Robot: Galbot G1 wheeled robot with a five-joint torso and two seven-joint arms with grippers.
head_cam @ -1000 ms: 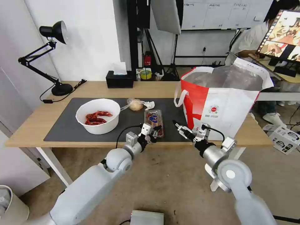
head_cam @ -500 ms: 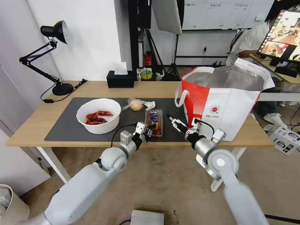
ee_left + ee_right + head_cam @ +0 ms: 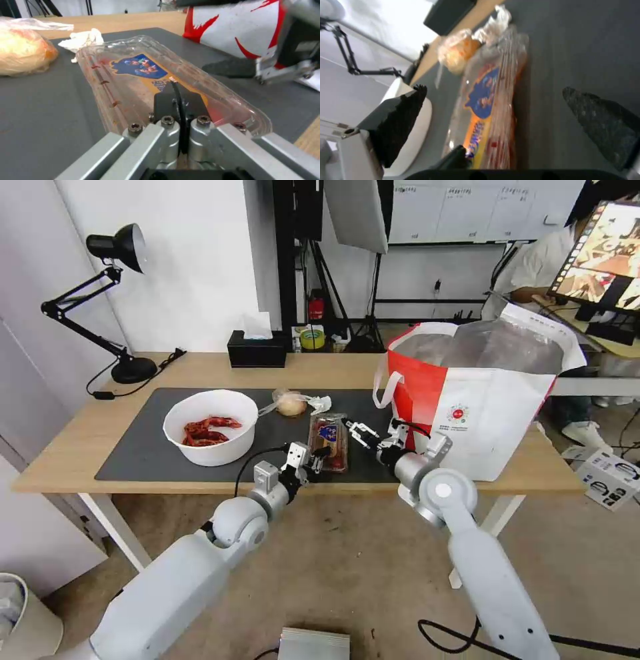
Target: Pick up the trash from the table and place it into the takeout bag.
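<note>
The clear hinged tray (image 3: 329, 435) with red scraps lies on the dark mat (image 3: 133, 447) of the table (image 3: 67, 447). My left gripper (image 3: 313, 457) is shut at the tray's near end, its fingertips (image 3: 180, 98) resting over the lid (image 3: 140, 72). My right gripper (image 3: 357, 432) stands open beside the tray's right edge. The white bowl (image 3: 210, 427) of red shells sits to the left. Behind the tray lie the bagged yellowish lump (image 3: 290, 405) and a crumpled tissue (image 3: 320, 403). The takeout bag (image 3: 480, 407) stands open at the right.
A black tissue box (image 3: 255, 350) and a black desk lamp (image 3: 113, 300) stand along the table's back edge. The takeout bag's white handle (image 3: 383, 387) hangs close to my right arm. A monitor (image 3: 603, 253) sits on another desk behind the bag.
My right gripper has moved down and leftward, ending next to the tray. My left gripper has shifted slightly left at the tray's near end.
</note>
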